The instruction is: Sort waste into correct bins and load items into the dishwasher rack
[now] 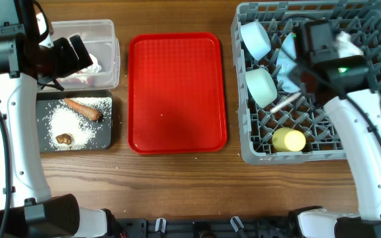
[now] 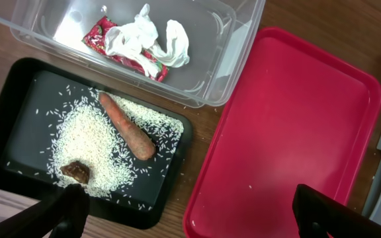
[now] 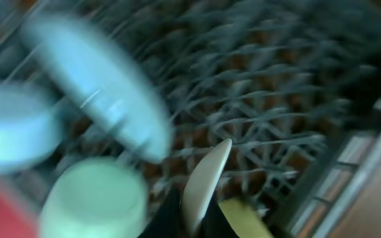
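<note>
The left gripper point(image 2: 187, 198) hangs with its jaws spread wide and nothing between them. Ahead of its left finger lies the black bin point(image 2: 28, 106), holding a spread of white rice point(image 2: 88, 142), the orange carrot point(image 2: 127, 127) lying slantwise across the grains, and the brown lump point(image 2: 76, 172) at the edge of the rice nearest that finger. Beyond the black bin, farther from the jaws, stands the clear tub point(image 2: 237, 39); in it the white tissue point(image 2: 147, 36) lies on top of the red-and-white wrapper point(image 2: 98, 36). Ahead of the right finger is the red tray point(image 2: 290, 132), bare but for a few stray grains.

The right gripper point(image 3: 192, 215) is over the dishwasher rack point(image 3: 270, 99), its jaws closed on the white spoon point(image 3: 207, 175) — the spoon's pale end sticks out past the fingertips. The wrist picture is badly blurred, so the exact grip point cannot be told. Out ahead and to the left of the jaws the pale blue plate point(image 3: 104, 92) stands tilted among the pegs. A blue bowl point(image 3: 8, 129) sits farther left and a mint bowl point(image 3: 94, 201) just left of the jaws. The yellow cup point(image 3: 243, 218) is just beside them on the right — all inside the rack.
</note>
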Controlling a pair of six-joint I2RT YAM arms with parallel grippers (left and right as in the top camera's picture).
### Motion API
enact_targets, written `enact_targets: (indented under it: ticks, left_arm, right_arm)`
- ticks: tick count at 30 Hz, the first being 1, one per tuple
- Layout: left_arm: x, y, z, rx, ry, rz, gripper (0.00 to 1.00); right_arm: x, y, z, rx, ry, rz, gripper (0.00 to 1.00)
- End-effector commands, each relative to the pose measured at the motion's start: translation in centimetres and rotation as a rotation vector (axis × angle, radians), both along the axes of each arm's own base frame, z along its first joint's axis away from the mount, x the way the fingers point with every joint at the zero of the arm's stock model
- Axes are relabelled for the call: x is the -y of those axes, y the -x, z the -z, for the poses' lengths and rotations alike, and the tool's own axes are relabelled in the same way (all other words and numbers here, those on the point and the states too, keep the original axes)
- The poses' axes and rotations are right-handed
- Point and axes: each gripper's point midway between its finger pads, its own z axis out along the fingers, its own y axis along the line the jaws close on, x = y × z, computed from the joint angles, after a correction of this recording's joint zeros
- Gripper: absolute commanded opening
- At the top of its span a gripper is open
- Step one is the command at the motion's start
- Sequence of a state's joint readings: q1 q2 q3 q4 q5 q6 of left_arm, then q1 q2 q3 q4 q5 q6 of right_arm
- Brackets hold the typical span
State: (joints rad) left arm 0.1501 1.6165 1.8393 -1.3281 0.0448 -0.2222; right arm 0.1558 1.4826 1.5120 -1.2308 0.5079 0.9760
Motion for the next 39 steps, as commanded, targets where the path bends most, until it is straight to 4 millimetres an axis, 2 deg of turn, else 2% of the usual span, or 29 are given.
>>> enact_targets:
  ticks: [1, 9, 13, 16, 20, 23, 26, 29, 31, 32, 34, 35, 37, 39]
  left_arm:
    - [-0.4, 0.0, -0.7, 0.019, -0.017, -0.005, 1.0]
    - [-0.4, 0.0, -0.7, 0.019, -0.017, -0.004, 1.0]
    - [-0.4, 0.0, -0.7, 0.019, -0.017, -0.004, 1.0]
    - [-0.4, 0.0, -0.7, 0.019, -0.017, -0.005, 1.0]
    - [-0.4, 0.0, -0.7, 0.019, -0.017, -0.005, 1.0]
    - [-0.4, 0.0, -0.7, 0.019, -0.017, -0.005, 1.0]
    - [-0.4, 0.0, -0.7, 0.019, -0.017, -0.005, 1.0]
    - [-0.4, 0.0, -0.7, 0.019, -0.017, -0.004, 1.0]
    - [-0.4, 0.0, -0.7, 0.019, -0.017, -0.004, 1.0]
    - [-0.4, 0.0, -0.7, 0.019, -0.017, -0.005, 1.0]
    - [-0.4, 0.0, -0.7, 0.019, -0.017, -0.005, 1.0]
    - [-0.4, 0.0, -0.7, 0.019, -0.017, -0.005, 1.0]
    - [-0.4, 0.0, -0.7, 0.019, -0.017, -0.004, 1.0]
    - [-0.4, 0.0, -0.7, 0.019, -0.017, -0.004, 1.0]
  right_arm:
    - [4.1, 1.3, 1.7, 0.06, 0.025, 0.299, 0.04]
    - [4.7, 0.0, 8.9, 0.108, -0.05, 0.335, 0.04]
    - [4.8, -0.3, 10.7, 0.134, -0.054, 0.335, 0.08]
    - [4.9, -0.1, 11.0, 0.135, -0.05, 0.338, 0.17]
    - [4.9, -0.2, 11.0, 0.137, -0.051, 0.338, 0.47]
    - [4.9, -0.1, 10.9, 0.137, -0.05, 0.333, 0.53]
    - [4.8, 0.9, 9.5, 0.138, -0.053, 0.327, 0.55]
    - [4.7, 2.2, 5.8, 0.173, -0.039, 0.254, 0.57]
    - [3.6, 2.6, 2.4, 0.206, -0.031, 0.057, 0.62]
    - [2.4, 2.7, 0.8, 0.22, -0.029, -0.097, 0.7]
    - [-1.0, 3.2, -1.8, 0.256, -0.03, -0.442, 0.94]
    - [-2.9, 3.8, -3.0, 0.288, -0.036, -0.6, 1.0]
    - [-5.5, 5.2, -4.8, 0.351, -0.05, -0.8, 1.0]
    - [-7.2, 7.1, -6.6, 0.437, -0.104, -0.868, 1.0]
